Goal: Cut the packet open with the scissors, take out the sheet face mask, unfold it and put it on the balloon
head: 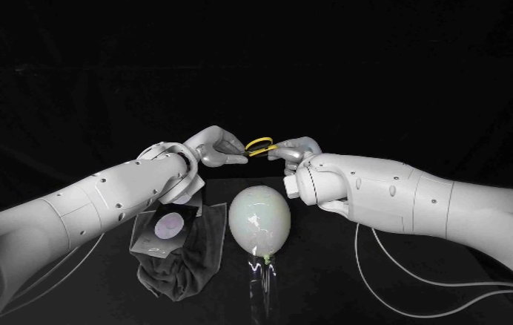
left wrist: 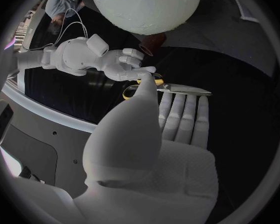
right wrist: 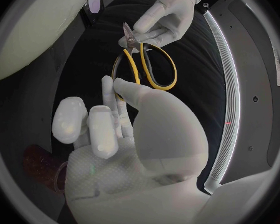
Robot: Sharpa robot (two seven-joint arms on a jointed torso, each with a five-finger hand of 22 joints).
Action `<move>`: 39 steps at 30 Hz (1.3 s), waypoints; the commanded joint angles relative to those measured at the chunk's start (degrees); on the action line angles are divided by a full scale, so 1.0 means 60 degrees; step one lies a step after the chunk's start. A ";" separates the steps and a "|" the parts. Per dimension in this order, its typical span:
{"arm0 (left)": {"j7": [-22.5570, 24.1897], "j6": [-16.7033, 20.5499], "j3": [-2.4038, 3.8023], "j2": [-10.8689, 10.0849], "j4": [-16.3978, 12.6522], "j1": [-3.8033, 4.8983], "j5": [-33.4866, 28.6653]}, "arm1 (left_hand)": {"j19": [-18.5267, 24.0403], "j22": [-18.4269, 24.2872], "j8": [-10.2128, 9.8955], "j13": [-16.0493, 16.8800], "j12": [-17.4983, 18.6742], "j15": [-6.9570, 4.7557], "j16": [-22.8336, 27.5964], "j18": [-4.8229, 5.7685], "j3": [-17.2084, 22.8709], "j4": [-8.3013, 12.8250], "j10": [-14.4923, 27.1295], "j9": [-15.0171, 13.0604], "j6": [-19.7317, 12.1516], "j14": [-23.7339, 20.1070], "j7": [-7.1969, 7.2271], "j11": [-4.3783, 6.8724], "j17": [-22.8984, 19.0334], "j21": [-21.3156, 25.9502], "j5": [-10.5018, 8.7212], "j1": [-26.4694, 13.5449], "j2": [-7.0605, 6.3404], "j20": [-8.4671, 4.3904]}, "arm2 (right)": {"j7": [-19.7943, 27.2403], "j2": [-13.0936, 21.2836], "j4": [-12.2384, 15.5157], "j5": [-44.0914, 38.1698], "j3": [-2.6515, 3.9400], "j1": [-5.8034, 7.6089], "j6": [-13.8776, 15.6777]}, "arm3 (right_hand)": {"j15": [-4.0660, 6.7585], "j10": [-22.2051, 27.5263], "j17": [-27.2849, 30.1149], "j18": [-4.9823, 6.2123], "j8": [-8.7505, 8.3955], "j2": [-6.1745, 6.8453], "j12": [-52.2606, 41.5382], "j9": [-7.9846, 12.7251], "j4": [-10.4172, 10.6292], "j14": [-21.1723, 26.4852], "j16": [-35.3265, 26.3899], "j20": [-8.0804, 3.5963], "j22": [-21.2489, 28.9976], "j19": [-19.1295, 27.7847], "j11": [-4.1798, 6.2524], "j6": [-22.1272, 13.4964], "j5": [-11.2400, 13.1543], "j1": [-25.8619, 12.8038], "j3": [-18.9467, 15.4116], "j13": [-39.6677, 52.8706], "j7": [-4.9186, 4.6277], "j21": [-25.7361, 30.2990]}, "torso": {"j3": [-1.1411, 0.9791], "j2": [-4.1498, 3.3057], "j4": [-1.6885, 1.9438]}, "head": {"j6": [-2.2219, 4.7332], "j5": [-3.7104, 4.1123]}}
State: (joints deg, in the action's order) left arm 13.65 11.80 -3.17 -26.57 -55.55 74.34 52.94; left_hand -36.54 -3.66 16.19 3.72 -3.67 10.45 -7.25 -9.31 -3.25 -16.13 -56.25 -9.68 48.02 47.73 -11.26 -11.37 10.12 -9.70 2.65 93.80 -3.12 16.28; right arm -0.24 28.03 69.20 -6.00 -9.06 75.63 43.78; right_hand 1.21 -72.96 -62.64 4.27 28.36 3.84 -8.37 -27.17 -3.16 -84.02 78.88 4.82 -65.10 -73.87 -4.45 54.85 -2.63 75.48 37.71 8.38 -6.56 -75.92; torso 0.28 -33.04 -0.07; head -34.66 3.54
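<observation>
The scissors (head: 260, 145), with yellow handles, hang above the table between my two hands. My left hand (head: 219, 147) pinches them at the blades, near the pivot (right wrist: 130, 37), thumb on the near side and fingers stretched behind (left wrist: 177, 114). My right hand (head: 288, 152) meets the yellow handle loops (right wrist: 146, 69), its thumb and a finger closing on the nearer loop. The pale balloon (head: 261, 220) stands just in front of the hands, knot down. The dark packet (head: 168, 227), with a round pale patch, lies left of the balloon under my left forearm.
The packet lies on a crumpled dark cloth (head: 181, 274). A clear stand (head: 262, 284) carries the balloon's neck. White cables (head: 428, 280) trail over the table under my right arm.
</observation>
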 commanded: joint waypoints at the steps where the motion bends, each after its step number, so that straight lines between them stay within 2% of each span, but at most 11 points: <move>1: 0.0038 -0.0169 0.0005 0.0043 -0.0007 0.0027 -0.0038 | 0.0004 -0.0016 0.0044 -0.0004 -0.0015 -0.0023 0.0034 -0.0138 -0.0055 -0.0055 -0.0083 -0.0011 0.0082 0.0049 -0.0006 0.0002 -0.0009 0.0057 0.0026 -0.0070 0.0190 0.0025 | 0.0179 -0.0015 0.0035 -0.0036 0.0013 0.0005 -0.0050 | 0.0074 -0.0409 -0.0016 0.0184 0.0042 -0.0056 -0.0038 -0.0010 0.0026 -0.0166 0.0027 -0.0029 -0.0008 -0.0019 0.0326 0.0049 -0.0027 -0.0011 0.0053 0.0006 -0.0002 0.0000 | 0.0004 0.0002 -0.0003 | 0.0008 0.0000; 6: 0.0054 -0.0192 0.0002 0.0060 -0.0006 0.0029 -0.0113 | -0.0036 -0.0026 0.0038 -0.0003 -0.0018 -0.0038 0.0029 -0.0150 -0.0070 -0.0067 -0.0146 -0.0009 0.0141 0.0104 -0.0004 0.0027 -0.0006 0.0046 0.0026 -0.0123 0.0350 0.0026 | 0.0155 -0.0035 0.0045 -0.0057 0.0014 0.0005 -0.0069 | 0.0074 -0.0409 -0.0016 0.0184 0.0042 -0.0056 -0.0038 -0.0010 0.0026 -0.0166 0.0027 -0.0029 -0.0008 -0.0019 0.0326 0.0049 -0.0027 -0.0011 0.0053 0.0006 -0.0002 0.0000 | 0.0004 -0.0001 0.0000 | 0.0003 -0.0015; 12: 0.0094 -0.0241 -0.0008 0.0076 0.0002 0.0037 -0.0256 | -0.0288 -0.0060 0.0019 -0.0003 -0.0018 -0.0068 0.0003 -0.0171 -0.0062 -0.0072 -0.0225 0.0000 0.0202 0.0205 -0.0007 0.0068 0.0007 -0.0030 0.0026 -0.0145 0.0556 0.0027 | 0.0127 -0.0048 0.0070 -0.0066 0.0013 0.0005 -0.0105 | 0.0075 -0.0408 -0.0047 0.0184 0.0054 -0.0050 -0.0044 -0.0029 0.0015 -0.0175 0.0042 -0.0031 -0.0008 -0.0018 0.0327 0.0044 -0.0028 -0.0023 0.0080 0.0020 -0.0001 0.0000 | 0.0001 -0.0002 0.0006 | -0.0079 -0.0063; 16: 0.0081 -0.0296 -0.0017 0.0086 0.0012 0.0044 -0.0291 | -0.0408 -0.0079 0.0046 0.0005 -0.0044 -0.0123 -0.0030 -0.0195 0.0027 -0.0040 -0.0394 -0.0008 0.0362 0.0318 0.0000 0.0166 0.0025 -0.0084 0.0028 -0.0017 0.0787 0.0020 | 0.0129 -0.0046 0.0096 -0.0082 0.0013 0.0005 -0.0128 | 0.0075 -0.0408 -0.0047 0.0184 0.0054 -0.0050 -0.0044 -0.0029 0.0015 -0.0175 0.0042 -0.0031 -0.0008 -0.0018 0.0327 0.0044 -0.0028 -0.0023 0.0080 0.0020 -0.0001 0.0000 | 0.0002 -0.0008 0.0000 | -0.0096 -0.0077; 30: 0.0000 -0.0242 -0.0063 0.0144 0.0135 0.0055 -0.0208 | -0.0611 -0.0095 0.0096 0.0006 -0.0066 -0.0235 -0.0117 -0.0222 0.0400 0.0078 -0.0815 -0.0016 0.0735 0.0588 0.0044 0.0328 0.0075 -0.0174 0.0032 0.0706 0.0993 -0.0023 | 0.0115 0.0009 0.0334 -0.0170 0.0012 0.0006 -0.0199 | 0.0076 -0.0410 -0.0050 0.0183 0.0064 -0.0045 -0.0050 -0.0044 0.0008 -0.0178 0.0045 -0.0033 -0.0014 -0.0022 0.0328 0.0042 -0.0028 -0.0036 0.0101 0.0032 0.0000 -0.0002 | 0.0002 -0.0001 -0.0004 | -0.0101 -0.0105; 35: 0.0005 -0.0207 -0.0069 0.0125 0.0124 0.0056 -0.0169 | -0.0767 -0.0110 0.0201 -0.0014 -0.0048 -0.0335 -0.0197 -0.0229 0.0930 0.0160 -0.1168 -0.0064 0.1027 0.0813 0.0166 0.0449 0.0133 -0.0246 0.0034 0.1278 0.1162 -0.0081 | 0.0061 0.0044 0.0372 -0.0208 0.0012 0.0006 -0.0266 | 0.0077 -0.0412 -0.0048 0.0185 0.0072 -0.0041 -0.0055 -0.0057 0.0000 -0.0180 0.0046 -0.0034 -0.0009 -0.0018 0.0329 0.0040 -0.0030 -0.0044 0.0120 0.0042 0.0001 0.0001 | 0.0003 -0.0005 0.0000 | -0.0125 -0.0105; 39: 0.0008 -0.0181 -0.0070 0.0103 0.0106 0.0056 -0.0126 | -0.0893 -0.0125 0.0259 -0.0022 -0.0011 -0.0375 -0.0220 -0.0225 0.1363 0.0160 -0.1388 -0.0105 0.1168 0.0943 0.0229 0.0497 0.0163 -0.0313 0.0028 0.1523 0.1108 -0.0107 | 0.0016 0.0081 0.0420 -0.0257 0.0012 0.0006 -0.0334 | 0.0077 -0.0409 -0.0021 0.0196 0.0077 -0.0039 -0.0056 -0.0064 -0.0005 -0.0176 0.0035 -0.0035 0.0042 0.0015 0.0330 0.0038 -0.0033 -0.0050 0.0134 0.0048 0.0002 0.0030 | 0.0002 -0.0009 -0.0002 | -0.0134 -0.0113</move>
State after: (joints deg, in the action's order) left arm 13.55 10.73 -3.62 -25.97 -54.78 74.56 52.06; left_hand -41.70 -4.37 17.61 3.64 -3.94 8.21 -8.42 -9.86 4.75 -15.22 -64.36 -10.17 54.77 53.29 -9.82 -8.36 11.11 -11.30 2.56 102.32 3.13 15.48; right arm -0.35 28.41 71.66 -6.39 -9.06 75.62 43.13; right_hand 1.32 -73.16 -62.85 4.81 28.45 4.11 -8.62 -27.44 -3.16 -84.14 78.88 4.83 -64.90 -73.86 -4.25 54.83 -2.66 75.22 38.05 8.74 -6.57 -75.87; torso 0.29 -33.06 -0.08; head -35.41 2.87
